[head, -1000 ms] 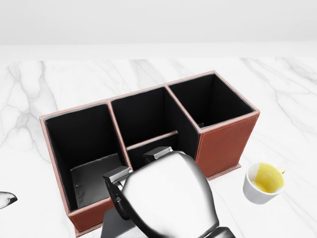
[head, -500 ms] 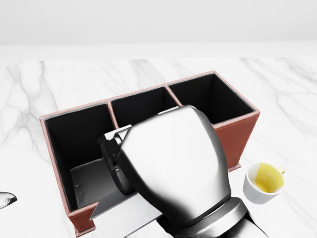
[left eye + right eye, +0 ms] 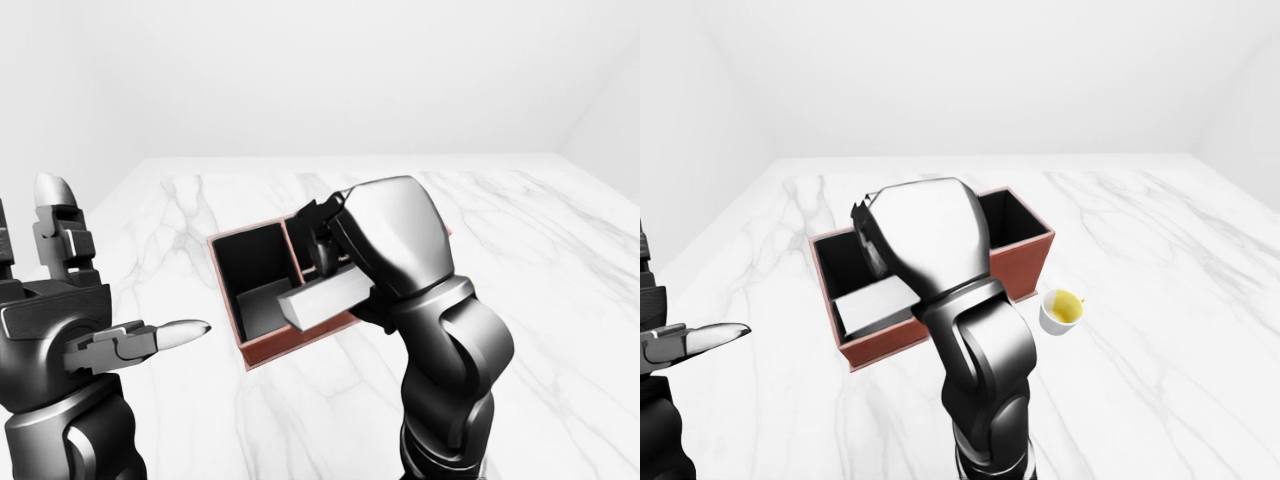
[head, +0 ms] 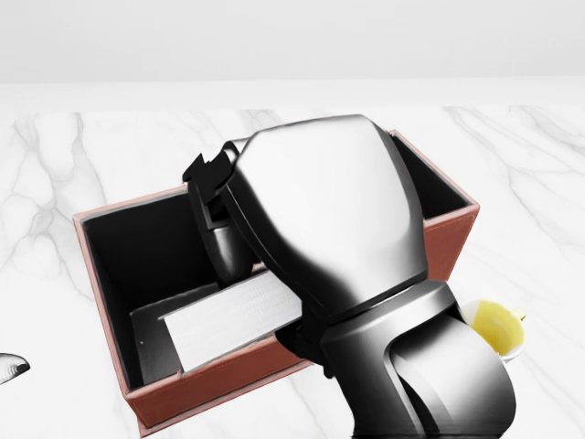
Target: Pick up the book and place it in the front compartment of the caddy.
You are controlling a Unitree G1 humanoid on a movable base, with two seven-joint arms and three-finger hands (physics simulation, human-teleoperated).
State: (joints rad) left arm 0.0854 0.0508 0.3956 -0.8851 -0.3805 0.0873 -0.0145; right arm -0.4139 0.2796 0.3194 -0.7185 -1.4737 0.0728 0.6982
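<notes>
In the head view the brown caddy (image 4: pixel 99 274) with black compartments stands on the white marble table. My right hand (image 4: pixel 239 274) is shut on the pale grey book (image 4: pixel 233 320). The book lies nearly flat over the caddy's left compartment, just above its lower wall. The right forearm hides the middle compartments and part of the right one. The left-eye view shows the book (image 3: pixel 325 297) sticking out leftward from the fingers over the caddy (image 3: pixel 262 350). My left hand (image 3: pixel 110 290) is open at the left, off the table, holding nothing.
A white cup (image 4: pixel 498 331) with yellow contents stands close to the caddy's right end, partly behind my right arm. The marble tabletop (image 4: pixel 55 183) runs around the caddy on all sides. A grey patch (image 4: pixel 146 343) shows low in the left compartment.
My right hand has moved up the head view with the book, from below the caddy's lower wall to over its compartments. The left hand and the cup have stayed put.
</notes>
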